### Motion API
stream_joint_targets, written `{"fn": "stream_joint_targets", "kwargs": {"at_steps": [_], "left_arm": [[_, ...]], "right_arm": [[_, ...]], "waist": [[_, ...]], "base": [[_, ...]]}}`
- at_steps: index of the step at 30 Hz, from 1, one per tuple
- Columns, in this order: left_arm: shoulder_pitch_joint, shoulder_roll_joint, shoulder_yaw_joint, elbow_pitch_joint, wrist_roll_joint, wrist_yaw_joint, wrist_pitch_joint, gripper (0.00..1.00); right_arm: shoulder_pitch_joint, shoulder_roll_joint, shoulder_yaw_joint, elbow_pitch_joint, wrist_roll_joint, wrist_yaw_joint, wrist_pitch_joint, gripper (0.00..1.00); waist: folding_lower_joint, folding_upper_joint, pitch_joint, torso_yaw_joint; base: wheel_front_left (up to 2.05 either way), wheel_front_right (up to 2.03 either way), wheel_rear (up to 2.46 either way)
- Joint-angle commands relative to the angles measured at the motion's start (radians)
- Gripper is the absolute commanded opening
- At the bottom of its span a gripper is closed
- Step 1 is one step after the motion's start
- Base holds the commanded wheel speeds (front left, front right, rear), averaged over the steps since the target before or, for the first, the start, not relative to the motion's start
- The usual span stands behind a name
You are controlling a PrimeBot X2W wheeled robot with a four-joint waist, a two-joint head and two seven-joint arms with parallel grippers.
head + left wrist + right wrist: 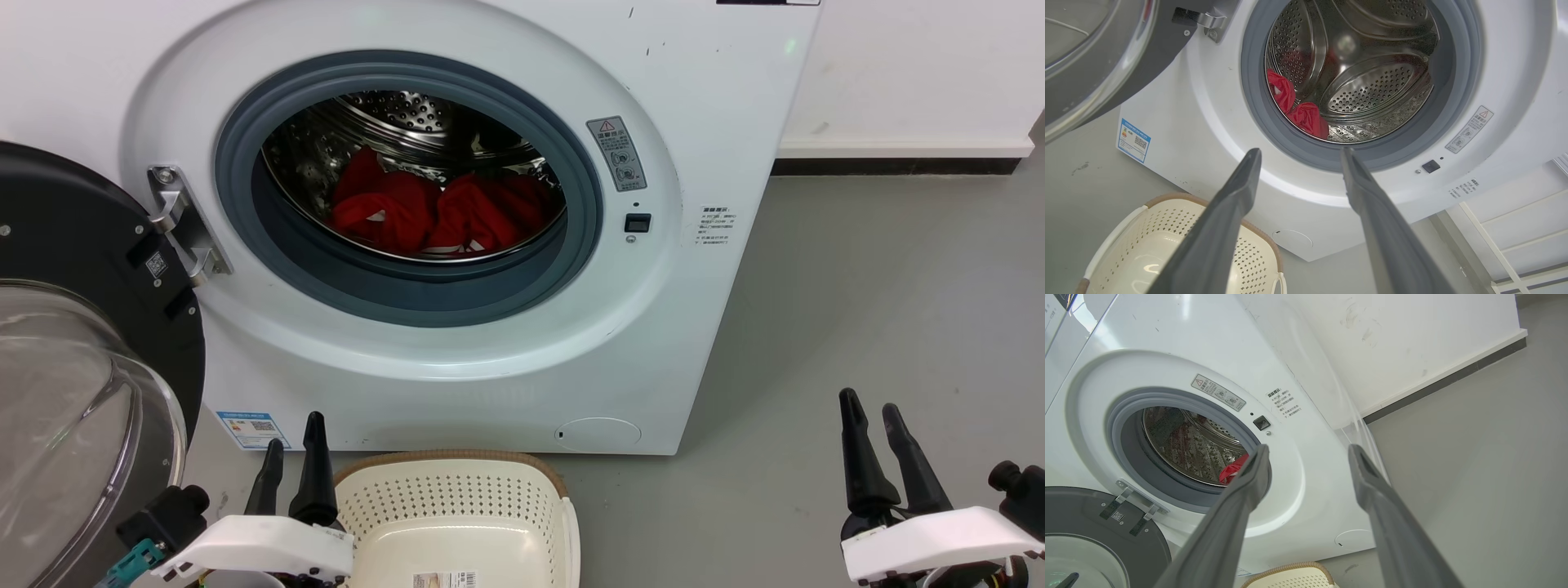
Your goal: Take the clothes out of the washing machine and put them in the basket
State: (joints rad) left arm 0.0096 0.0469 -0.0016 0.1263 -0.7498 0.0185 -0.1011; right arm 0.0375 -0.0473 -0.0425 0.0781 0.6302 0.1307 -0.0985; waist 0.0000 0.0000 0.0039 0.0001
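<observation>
Clothes [441, 214] lie in one red heap at the bottom of the drum [392, 110] of the one washing machine [490, 384]. Two bunched lumps with white trim show, but I cannot tell how many garments they make. The round door [82, 327] hangs swung open at the left on one metal hinge [184, 224]. One basket [457, 490] stands on the grey floor [857, 286] just in front of the machine, below the opening, with one paper label [445, 580] on its bottom. Two grippers hover low, apart from the clothes. The left gripper [294, 433] is just beside the basket's left rim, and the right gripper [870, 404] is well to the right over the floor. Each has its two dark fingers spread, with nothing between them.
</observation>
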Motion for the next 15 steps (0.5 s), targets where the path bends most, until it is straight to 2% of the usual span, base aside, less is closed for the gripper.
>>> {"fn": "stream_joint_targets", "kwargs": {"at_steps": [1,15], "left_arm": [[-0.002,0.003,-0.005,-0.019,0.039,0.007,-0.011,1.0],[0.016,0.003,-0.016,-0.031,0.189,0.027,-0.047,1.0]], "right_arm": [[-0.001,-0.005,0.001,-0.02,-0.043,0.0,-0.013,1.0],[0.022,-0.005,0.007,-0.05,-0.214,0.0,-0.049,1.0]], "waist": [[0.0,0.0,0.0,0.0],[0.0,0.0,0.002,0.001]], "base": [[0.0,0.0,0.0],[0.0,0.0,0.0]]}}
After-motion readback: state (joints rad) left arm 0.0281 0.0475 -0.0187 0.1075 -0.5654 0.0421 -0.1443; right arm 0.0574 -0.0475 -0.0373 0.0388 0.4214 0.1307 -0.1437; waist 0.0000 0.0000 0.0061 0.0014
